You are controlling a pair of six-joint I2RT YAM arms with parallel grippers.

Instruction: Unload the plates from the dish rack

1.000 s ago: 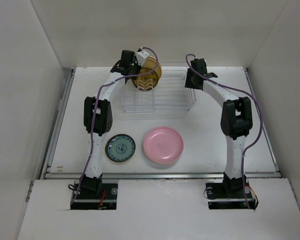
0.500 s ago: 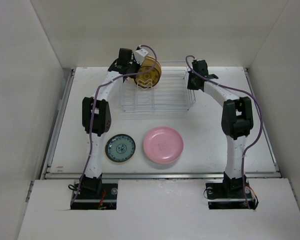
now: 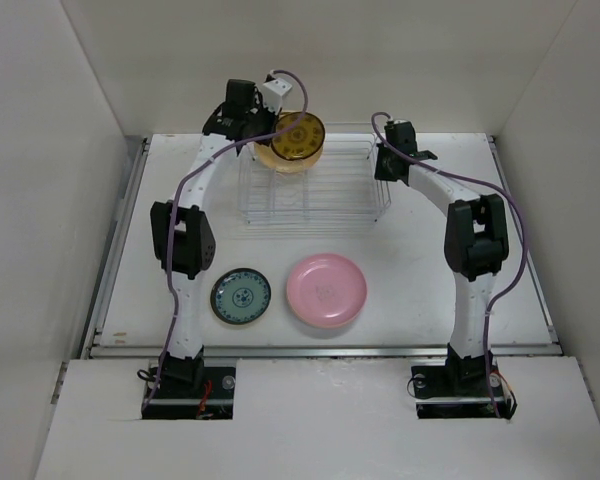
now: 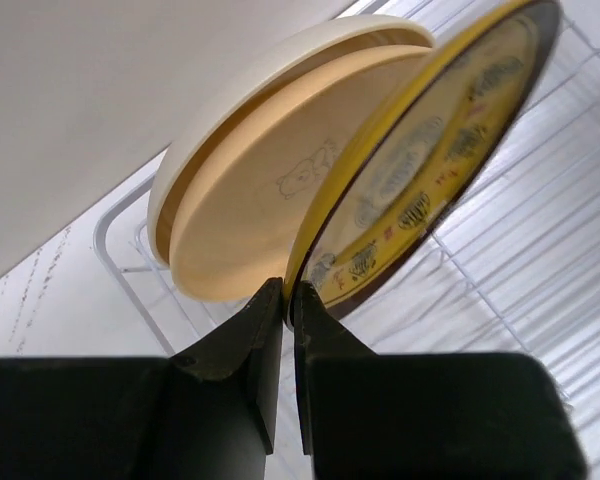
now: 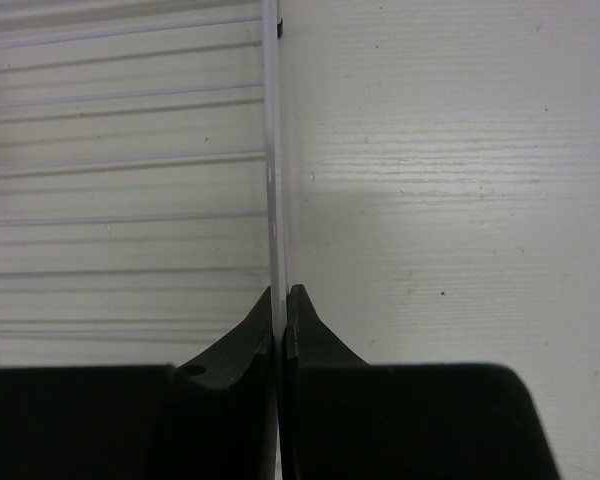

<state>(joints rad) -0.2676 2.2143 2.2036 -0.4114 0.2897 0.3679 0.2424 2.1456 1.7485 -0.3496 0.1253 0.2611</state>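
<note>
My left gripper (image 4: 288, 295) is shut on the rim of the amber-yellow patterned plate (image 3: 295, 138), which hangs tilted above the left end of the dish rack (image 3: 330, 195). In the left wrist view the amber plate (image 4: 430, 160) hangs just in front of a cream-tan plate (image 4: 250, 210) standing in the rack (image 4: 550, 260). My right gripper (image 3: 384, 166) is at the rack's right end. Its jaws (image 5: 282, 292) are shut on the rack's upright edge wire (image 5: 273, 150). A teal plate (image 3: 241, 296) and a pink plate (image 3: 326, 289) lie flat on the table in front of the rack.
White walls enclose the table (image 3: 430, 270) on the left, back and right. A raised metal lip (image 3: 320, 349) runs along the near edge. Both arm bases stand below it.
My left gripper has lifted the amber-yellow plate up out of the rack's dividers and tipped its face upward. My right gripper has closed on the rack's edge wire.
</note>
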